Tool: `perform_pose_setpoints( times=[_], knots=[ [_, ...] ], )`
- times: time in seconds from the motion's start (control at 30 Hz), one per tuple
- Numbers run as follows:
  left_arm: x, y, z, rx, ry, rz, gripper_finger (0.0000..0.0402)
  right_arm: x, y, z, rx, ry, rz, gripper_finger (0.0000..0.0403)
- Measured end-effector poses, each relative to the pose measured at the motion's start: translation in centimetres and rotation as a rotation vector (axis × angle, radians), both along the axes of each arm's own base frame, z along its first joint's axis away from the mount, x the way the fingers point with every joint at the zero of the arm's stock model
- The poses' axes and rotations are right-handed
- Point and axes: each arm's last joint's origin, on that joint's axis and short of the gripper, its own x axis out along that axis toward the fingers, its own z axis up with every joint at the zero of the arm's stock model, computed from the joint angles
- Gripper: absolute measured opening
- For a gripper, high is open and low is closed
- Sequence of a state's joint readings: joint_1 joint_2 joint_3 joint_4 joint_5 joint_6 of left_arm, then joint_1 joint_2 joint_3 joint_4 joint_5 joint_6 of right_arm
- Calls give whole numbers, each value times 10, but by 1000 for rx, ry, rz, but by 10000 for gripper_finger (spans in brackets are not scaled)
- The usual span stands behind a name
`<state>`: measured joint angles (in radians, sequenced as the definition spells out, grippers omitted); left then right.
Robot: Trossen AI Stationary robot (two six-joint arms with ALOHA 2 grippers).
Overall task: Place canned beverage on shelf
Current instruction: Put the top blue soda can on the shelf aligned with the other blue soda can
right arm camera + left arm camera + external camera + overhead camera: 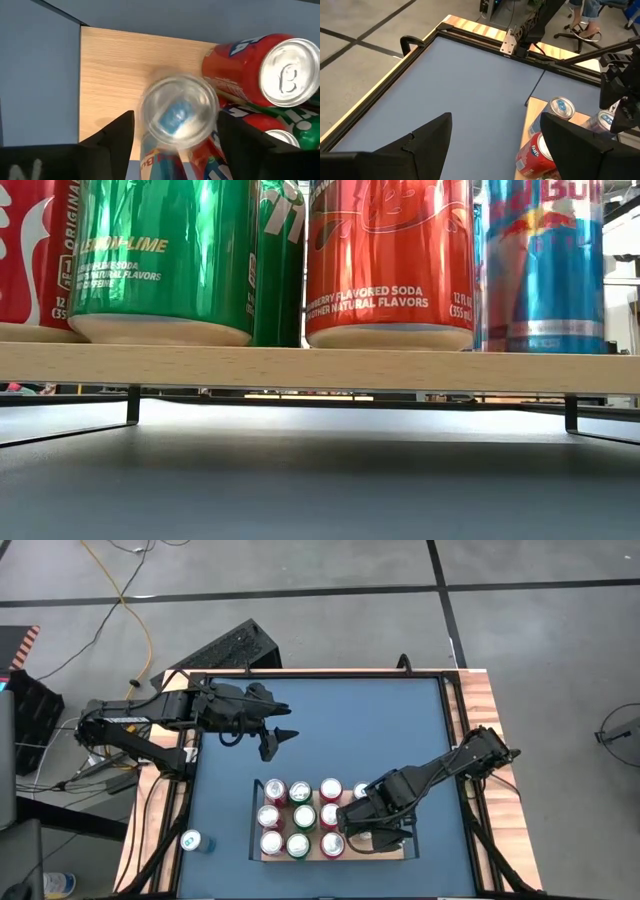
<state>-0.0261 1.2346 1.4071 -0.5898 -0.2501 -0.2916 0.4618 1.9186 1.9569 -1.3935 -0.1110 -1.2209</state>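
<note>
The shelf (110,65) is a light-wood board on black rails, standing near the table's near edge (403,852). Several red and green cans stand on it (300,818). My right gripper (176,116) points down over the shelf's right end, its fingers on either side of an upright blue-and-silver canned beverage (179,110) that stands on its base on the board (545,260). A strip of wood shows between one finger and the can. My left gripper (278,740) hangs open and holding nothing over the bare table, left of centre (496,116). My right gripper comes from above with a finger on each side of the blue can's wall. One finger (112,137) stands clear of it. Whether the other finger (245,142) touches the can, I cannot tell.
A red can (260,75) stands close beside the blue one. Another blue can (195,840) stands upright at the table's near left. Raised wooden strips edge the table (480,710). The blue tabletop's far half (350,720) is free. A person's feet and a chair (585,20) show beyond the table.
</note>
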Motion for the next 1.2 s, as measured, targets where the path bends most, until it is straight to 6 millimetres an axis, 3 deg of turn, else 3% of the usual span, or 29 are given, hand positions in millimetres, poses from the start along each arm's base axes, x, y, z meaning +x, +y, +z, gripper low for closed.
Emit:
perform_pose_setpoints(
  times=[0.3,0.43,0.63,0.77,0.9,1.07,1.2],
  knots=[
    [0,0,0,2,3,-2,289,2,-3,3,-67,-45,-100,271],
    [0,0,0,0,-2,-8,289,1,-3,27,-97,-150,-297,271],
    [-3,0,3,-5,-19,-16,289,-11,-10,75,36,-204,-576,271],
    [-5,-1,5,-20,-27,-23,289,-21,-11,99,198,-193,-960,268],
    [-8,-4,7,-28,-39,-34,289,-38,-12,105,373,-69,-1442,254],
    [-14,-11,14,-33,-85,-67,289,-58,27,99,450,-155,-1703,230],
    [-22,-17,19,-36,-111,-96,289,-74,55,80,525,-255,-1938,217]
  ],
)
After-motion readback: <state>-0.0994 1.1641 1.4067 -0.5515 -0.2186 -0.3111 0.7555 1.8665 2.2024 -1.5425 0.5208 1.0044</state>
